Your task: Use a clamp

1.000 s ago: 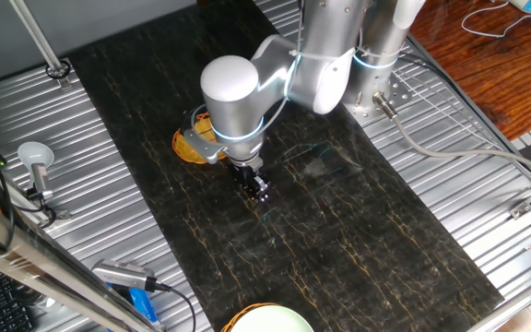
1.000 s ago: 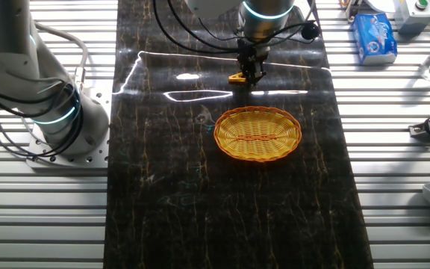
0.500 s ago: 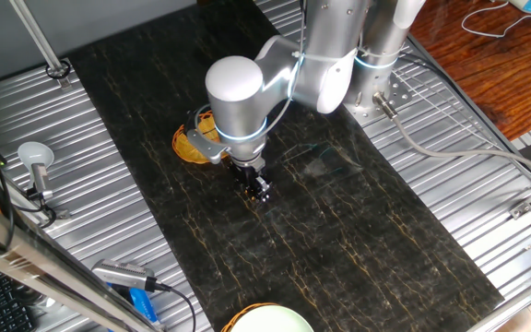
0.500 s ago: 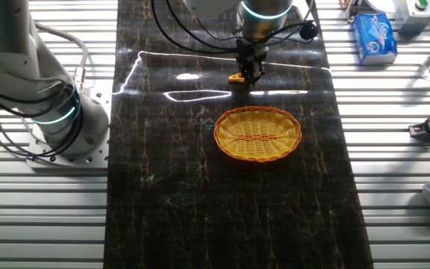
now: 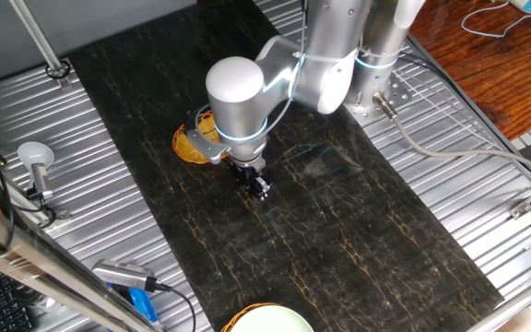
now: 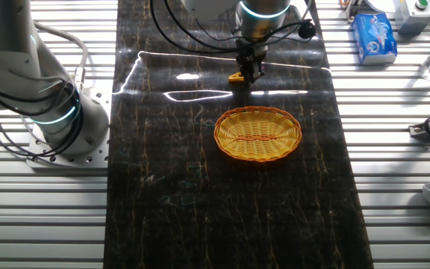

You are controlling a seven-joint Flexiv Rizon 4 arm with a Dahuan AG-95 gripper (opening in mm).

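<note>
The clamp [image 6: 236, 76] is a tiny yellow-orange clip that sticks out to the left of my gripper [image 6: 248, 72], just above the dark mat [image 6: 200, 194] at its far end. The fingers look closed on it. In one fixed view my gripper [image 5: 258, 189] points down at the mat and the clamp is hidden behind the fingers. The round woven basket [image 6: 257, 134] sits on the mat, apart from the gripper and nearer the camera. It shows partly behind my arm in one fixed view [image 5: 190, 146].
A second arm's base [image 6: 54, 104] stands left of the mat. A blue packet [image 6: 372, 37] lies at the far right on the metal table. A white round object [image 5: 267, 319] and a metal post [image 5: 35, 159] sit near the table's edges.
My gripper with the clamp has not moved in the other fixed view. The basket has not moved.
</note>
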